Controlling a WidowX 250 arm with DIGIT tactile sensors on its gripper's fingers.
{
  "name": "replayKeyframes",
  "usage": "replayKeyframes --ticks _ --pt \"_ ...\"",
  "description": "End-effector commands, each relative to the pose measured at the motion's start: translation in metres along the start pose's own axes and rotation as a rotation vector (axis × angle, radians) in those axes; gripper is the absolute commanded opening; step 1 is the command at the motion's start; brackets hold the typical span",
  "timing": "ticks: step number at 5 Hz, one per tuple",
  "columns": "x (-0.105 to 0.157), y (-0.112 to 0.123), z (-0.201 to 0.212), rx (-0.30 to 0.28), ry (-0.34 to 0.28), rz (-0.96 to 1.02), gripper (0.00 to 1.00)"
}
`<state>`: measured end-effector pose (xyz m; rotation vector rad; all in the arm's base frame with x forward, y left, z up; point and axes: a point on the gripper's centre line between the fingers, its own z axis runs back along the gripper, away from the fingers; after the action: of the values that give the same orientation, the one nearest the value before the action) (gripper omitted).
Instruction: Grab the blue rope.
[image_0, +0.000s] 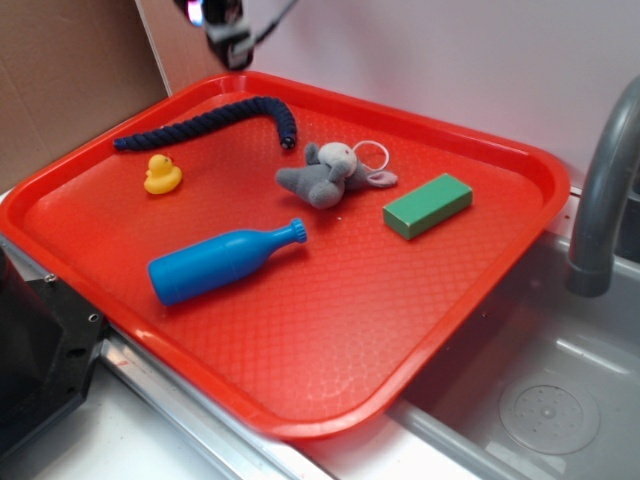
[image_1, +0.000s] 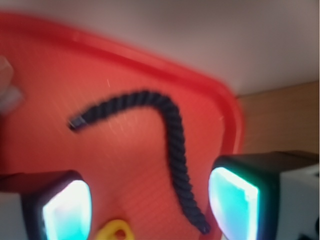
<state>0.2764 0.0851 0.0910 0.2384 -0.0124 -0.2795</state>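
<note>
Black robot gripper (image_1: 150, 205): jaws spread, holding nothing, poised high above the tray's far edge. Dark navy twisted rope (image_0: 205, 124): 1 curved length along the far-left edge of the red plastic tray (image_0: 330, 330). Advice: descend over the straight run (away from the hooked end), straddling it crosswise.

From the exterior view I see only the lowest part of the gripper (image_0: 228, 35); the top edge cuts off the rest, so I cannot judge its jaws there. The faucet (image_0: 603, 190) and sink (image_0: 560, 400) run off the right edge. The wrist view is blurred throughout. Its bottom edge crops both fingertips (image_1: 67, 210) and all but the top of the yellow duck (image_1: 116, 231). A grey blur at the left edge (image_1: 7, 87) I cannot identify.
</note>
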Motion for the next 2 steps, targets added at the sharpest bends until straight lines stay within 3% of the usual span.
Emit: replayKeyframes --ticks 1,2 --pt "-0.015 0.04 -0.039 -0.016 0.059 0.067 1.0" --pt "-0.02 0.045 -0.063 -0.036 0.114 0.105 1.0"
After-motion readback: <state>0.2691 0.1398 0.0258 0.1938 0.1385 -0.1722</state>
